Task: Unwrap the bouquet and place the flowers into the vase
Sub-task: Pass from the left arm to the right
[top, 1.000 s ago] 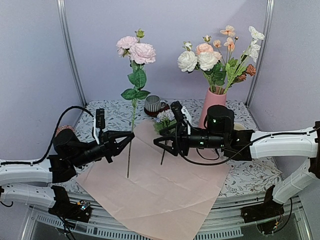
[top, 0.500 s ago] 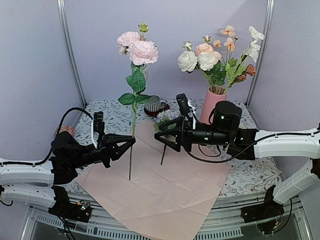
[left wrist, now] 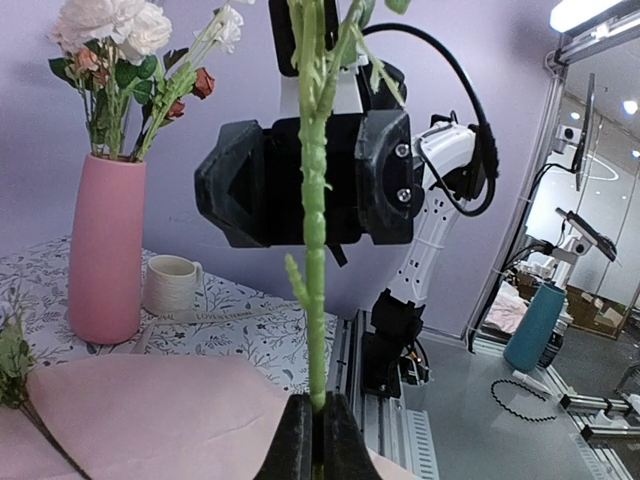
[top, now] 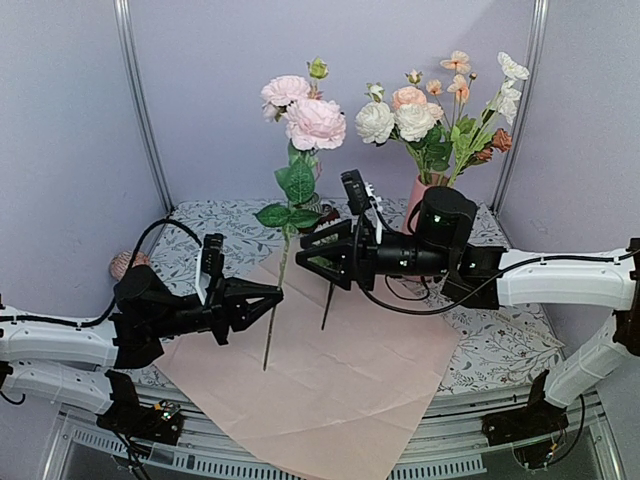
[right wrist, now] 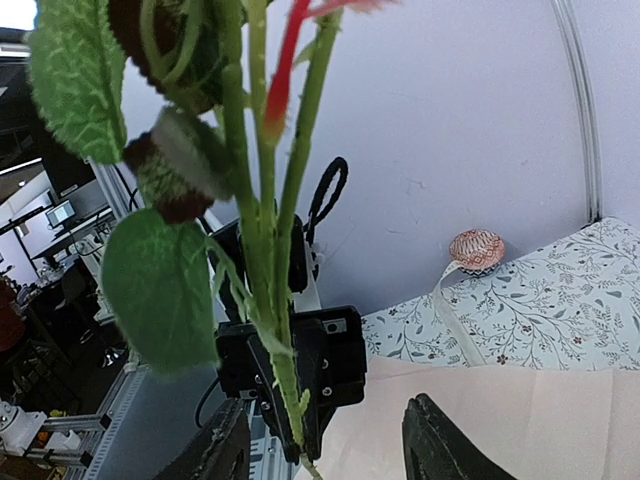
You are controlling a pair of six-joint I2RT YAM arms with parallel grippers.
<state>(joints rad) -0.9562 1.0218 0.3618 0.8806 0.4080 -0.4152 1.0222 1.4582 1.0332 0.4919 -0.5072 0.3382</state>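
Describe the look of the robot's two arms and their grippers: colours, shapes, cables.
The left arm and right arm have smooth white tubular links joined by bulky black cylindrical joints. The left gripper and right gripper are matt black, each with two angular, tapering fingers. Thin black cables loop beside each arm.

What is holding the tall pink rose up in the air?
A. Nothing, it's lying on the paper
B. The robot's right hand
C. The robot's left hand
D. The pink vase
C: the left gripper is shut on the lower stem of the pink rose and holds it upright, while the right gripper has open jaws just short of the stem, not pinching it.
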